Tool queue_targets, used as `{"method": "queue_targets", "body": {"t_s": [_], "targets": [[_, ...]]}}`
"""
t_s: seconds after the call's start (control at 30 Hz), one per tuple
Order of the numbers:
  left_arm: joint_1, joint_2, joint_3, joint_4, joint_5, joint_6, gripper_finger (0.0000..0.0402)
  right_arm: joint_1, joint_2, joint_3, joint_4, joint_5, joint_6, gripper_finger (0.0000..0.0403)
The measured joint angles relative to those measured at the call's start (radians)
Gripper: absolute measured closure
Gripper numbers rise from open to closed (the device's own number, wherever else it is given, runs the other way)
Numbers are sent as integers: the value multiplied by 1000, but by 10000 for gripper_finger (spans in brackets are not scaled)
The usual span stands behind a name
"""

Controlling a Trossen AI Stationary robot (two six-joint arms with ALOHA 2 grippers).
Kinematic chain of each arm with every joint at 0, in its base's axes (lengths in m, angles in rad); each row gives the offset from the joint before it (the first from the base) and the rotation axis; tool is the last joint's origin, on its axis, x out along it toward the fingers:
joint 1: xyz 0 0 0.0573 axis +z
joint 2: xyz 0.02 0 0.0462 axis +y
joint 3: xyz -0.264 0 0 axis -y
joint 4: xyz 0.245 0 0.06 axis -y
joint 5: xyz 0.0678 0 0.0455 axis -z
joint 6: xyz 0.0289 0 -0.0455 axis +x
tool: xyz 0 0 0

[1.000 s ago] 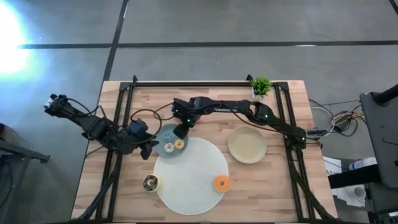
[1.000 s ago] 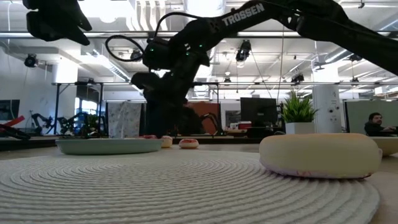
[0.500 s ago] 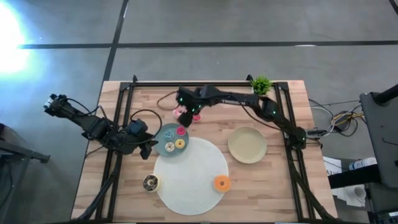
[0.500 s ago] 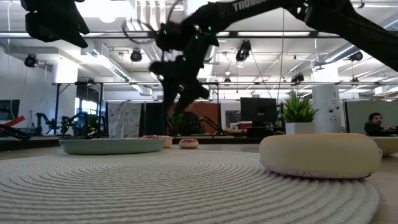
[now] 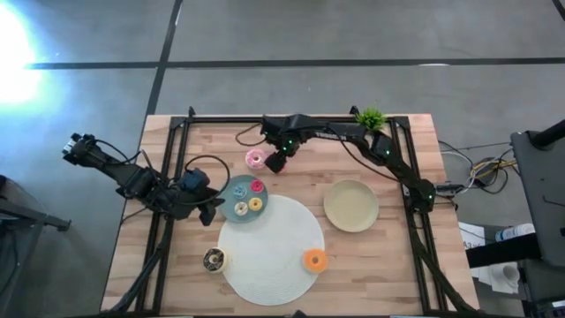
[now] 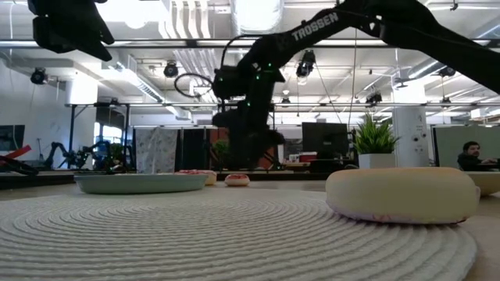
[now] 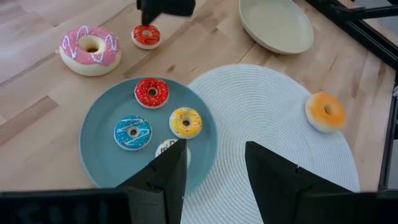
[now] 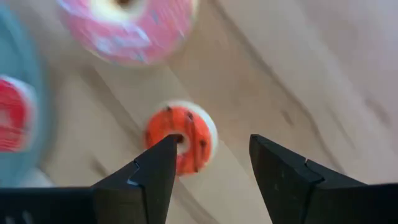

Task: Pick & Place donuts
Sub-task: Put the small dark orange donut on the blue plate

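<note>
Overhead: right gripper (image 5: 274, 164) hangs at the bench's (image 5: 406, 265) 12 o'clock beside the pink donut (image 5: 256, 158); left gripper (image 5: 214, 209) waits at the teal plate's (image 5: 231, 190) 9 o'clock. Left wrist: jaws parted and empty over four tiny donuts (image 7: 152, 91) on that plate. Right wrist: jaws wide, a red donut (image 8: 180, 145) on the wood between them.

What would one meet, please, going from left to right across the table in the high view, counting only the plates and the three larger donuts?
Dark brown donut → teal plate → pink-frosted donut → orange donut → beige plate.
</note>
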Motion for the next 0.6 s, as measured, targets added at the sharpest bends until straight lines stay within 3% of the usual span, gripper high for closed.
{"method": "queue_targets", "body": {"t_s": [0.17,0.6], "targets": [[0,0,0,0,-4,-1,265,1,1,-39,11,41,12,209],[0,0,0,0,-26,-22,265,19,-1,-40,6,-9,17,230]]}}
